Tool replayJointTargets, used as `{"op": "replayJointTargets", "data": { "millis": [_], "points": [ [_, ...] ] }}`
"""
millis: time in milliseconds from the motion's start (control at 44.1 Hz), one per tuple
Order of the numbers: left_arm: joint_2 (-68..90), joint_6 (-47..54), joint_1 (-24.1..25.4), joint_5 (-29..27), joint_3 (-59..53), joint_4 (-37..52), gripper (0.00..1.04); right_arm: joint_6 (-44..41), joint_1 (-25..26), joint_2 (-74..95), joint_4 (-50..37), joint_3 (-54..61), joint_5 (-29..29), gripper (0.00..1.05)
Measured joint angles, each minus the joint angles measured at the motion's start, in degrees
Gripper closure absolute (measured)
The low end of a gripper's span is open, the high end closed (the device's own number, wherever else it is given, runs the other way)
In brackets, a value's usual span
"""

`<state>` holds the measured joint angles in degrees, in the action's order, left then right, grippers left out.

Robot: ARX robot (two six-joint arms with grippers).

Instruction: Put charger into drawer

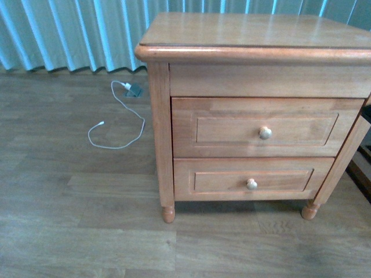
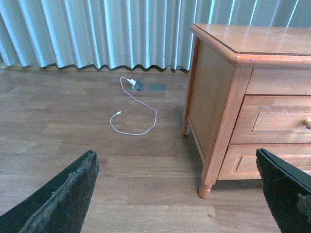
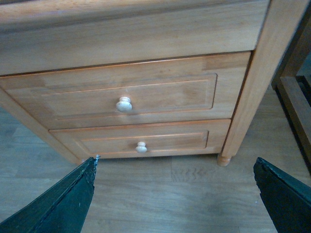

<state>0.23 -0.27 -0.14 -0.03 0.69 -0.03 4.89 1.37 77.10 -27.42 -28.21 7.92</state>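
Note:
The charger is on the floor by a socket in the front and left wrist views. The drawer point(image 1: 255, 127) is the taller, upper one of the wooden nightstand point(image 1: 243, 35); it is closed, with a round pale knob point(image 1: 265, 132). It also shows in the right wrist view as the drawer point(image 3: 121, 97) and at the edge of the left wrist view as the drawer point(image 2: 282, 119). My left gripper point(image 2: 175, 160) is open over bare floor, left of the nightstand's front leg. My right gripper point(image 3: 175, 162) hangs open over the floor in front of the drawers. Nothing sits between either pair of fingers. Only a bit of my right gripper shows in the front view.
The charger's thin white cable with a white plug point(image 1: 116, 124) lies looped on the wood floor by a floor socket point(image 1: 134, 90), near the curtain point(image 1: 69, 29). The shallower lower drawer point(image 1: 249, 180) is shut. Dark furniture point(image 1: 362, 162) stands right of the nightstand.

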Motion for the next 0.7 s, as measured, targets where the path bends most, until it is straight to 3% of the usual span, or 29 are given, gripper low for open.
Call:
{"op": "replayJointTargets", "data": {
  "millis": [385, 634, 702],
  "points": [
    [0.0, 0.0, 0.0, 0.0, 0.0, 0.0, 0.06, 0.8, 10.1, -36.8, 19.9, 12.9, 9.2, 0.08],
    [0.0, 0.0, 0.0, 0.0, 0.0, 0.0, 0.06, 0.9, 10.7, -39.1, 19.8, 13.2, 8.9, 0.09],
    [0.0, 0.0, 0.0, 0.0, 0.0, 0.0, 0.06, -1.5, 9.4, -39.7, 8.6, 17.3, 3.5, 0.20]
  ]
}}
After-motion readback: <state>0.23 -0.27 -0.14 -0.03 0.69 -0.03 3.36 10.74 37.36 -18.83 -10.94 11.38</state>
